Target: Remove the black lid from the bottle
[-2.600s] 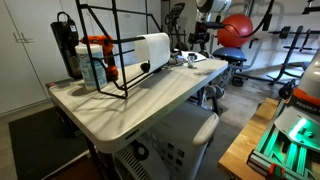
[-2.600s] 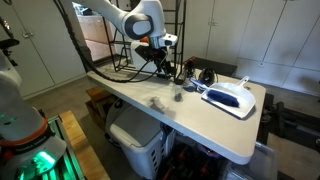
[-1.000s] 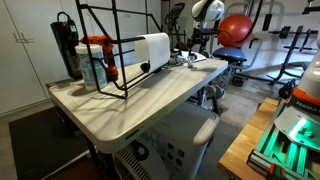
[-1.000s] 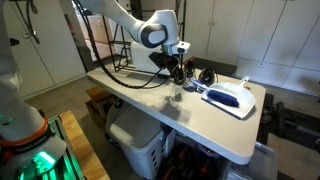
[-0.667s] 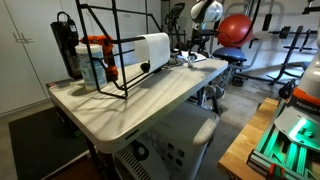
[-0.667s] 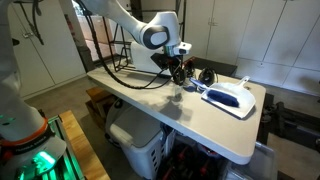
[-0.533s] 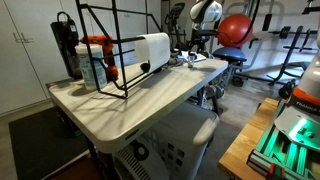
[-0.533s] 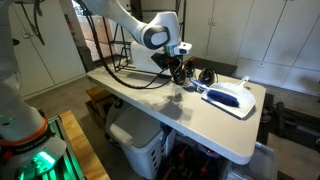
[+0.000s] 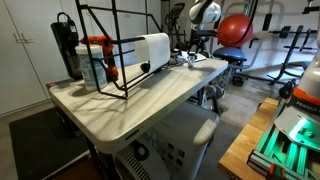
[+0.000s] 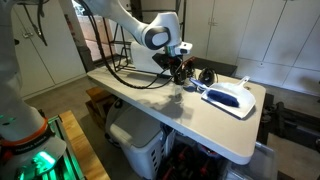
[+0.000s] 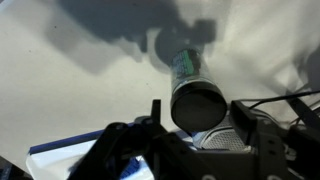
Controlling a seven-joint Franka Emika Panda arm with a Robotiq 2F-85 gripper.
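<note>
The jaws stand spread, set to either side of the round, glossy black lid (image 11: 197, 103), with a gap showing on one side. The lid caps a slim cylindrical bottle (image 11: 184, 66) with a green label, upright on the smooth white desk (image 11: 60, 90). Near the bottle lies a flat white, blue-edged dustpan (image 10: 228, 97).

White table (image 9: 150, 100) is filling the middle of the room, with light and shadow streaks lying across its top. Grey floor (image 9: 240, 112) is running under it, and a black mat (image 9: 35, 135) is lying by the table's end. White cabinet doors (image 9: 22, 50) are lining the wall, and more (image 10: 255, 35) are showing in an exterior view. Red exercise ball (image 9: 237, 28) and gym frames (image 9: 290, 55) are sitting at the back. Wood platform (image 9: 245, 150) is carrying a green-glowing unit (image 9: 290, 135).
</note>
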